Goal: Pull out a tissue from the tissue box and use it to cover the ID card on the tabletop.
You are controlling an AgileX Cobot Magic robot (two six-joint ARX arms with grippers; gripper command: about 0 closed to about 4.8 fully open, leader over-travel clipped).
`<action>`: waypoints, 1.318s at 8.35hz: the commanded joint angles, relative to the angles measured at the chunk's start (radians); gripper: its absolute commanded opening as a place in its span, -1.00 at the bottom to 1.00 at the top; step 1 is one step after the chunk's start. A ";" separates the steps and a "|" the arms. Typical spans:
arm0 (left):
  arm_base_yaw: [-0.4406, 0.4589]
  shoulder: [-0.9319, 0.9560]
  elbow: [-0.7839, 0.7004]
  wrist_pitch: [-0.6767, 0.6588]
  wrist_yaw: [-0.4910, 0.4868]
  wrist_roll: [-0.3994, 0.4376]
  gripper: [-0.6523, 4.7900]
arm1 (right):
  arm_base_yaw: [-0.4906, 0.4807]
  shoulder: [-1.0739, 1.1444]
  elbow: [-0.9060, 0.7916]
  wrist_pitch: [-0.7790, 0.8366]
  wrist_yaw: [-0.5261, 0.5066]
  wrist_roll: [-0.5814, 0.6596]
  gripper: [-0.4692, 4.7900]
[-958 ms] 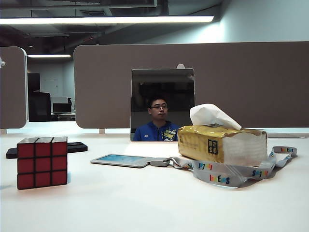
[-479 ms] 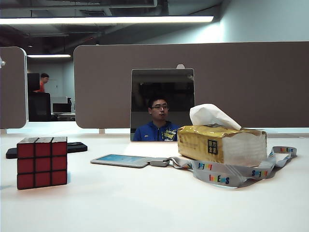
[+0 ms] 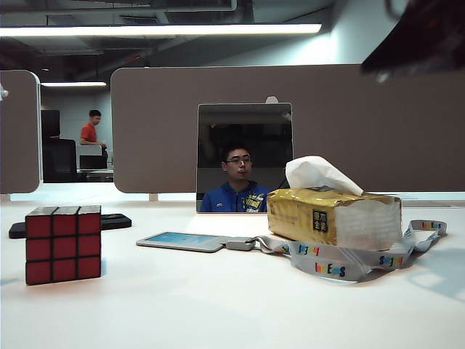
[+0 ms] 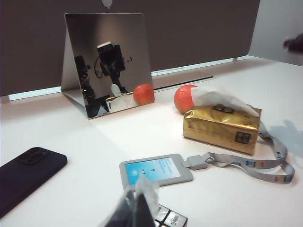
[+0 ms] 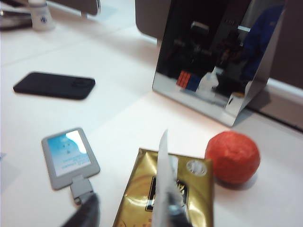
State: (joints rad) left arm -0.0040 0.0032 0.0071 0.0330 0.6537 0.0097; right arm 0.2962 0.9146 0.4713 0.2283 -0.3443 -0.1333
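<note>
At the left of the counter [image 3: 218, 313] stands a red-faced puzzle cube [image 3: 63, 244] with a black phone [image 3: 109, 220] behind it. The left hand [image 4: 136, 210] shows only as a blurred dark tip, shut on nothing. The ID card [image 3: 182, 241] lies flat and uncovered at centre, its lanyard [image 3: 349, 265] looping round the front of the tissue box [image 3: 334, 217], from whose top the tissue [image 3: 320, 174] stands up. The right hand [image 5: 130, 215] hangs above that box, fingers [image 5: 85, 215] parted, gripping nothing.
</note>
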 commanded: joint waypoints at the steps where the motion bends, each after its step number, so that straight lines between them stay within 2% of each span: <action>1: -0.001 0.001 0.004 0.014 0.005 0.000 -0.78 | 0.038 0.277 0.005 0.207 0.040 -0.002 0.03; 4: -0.001 0.001 0.004 0.014 0.005 0.000 -0.78 | 0.037 0.404 0.005 0.272 0.080 -0.002 0.11; 9: -0.001 0.001 0.004 0.013 0.005 0.000 -0.78 | 0.037 0.575 0.005 0.400 0.148 -0.001 0.10; 11: -0.001 0.001 0.004 0.013 0.005 0.000 -0.78 | 0.037 0.575 0.005 0.440 0.147 0.003 -0.41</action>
State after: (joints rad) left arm -0.0040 0.0032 0.0071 0.0334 0.6540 0.0097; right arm 0.3321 1.4921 0.4725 0.6361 -0.2005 -0.1326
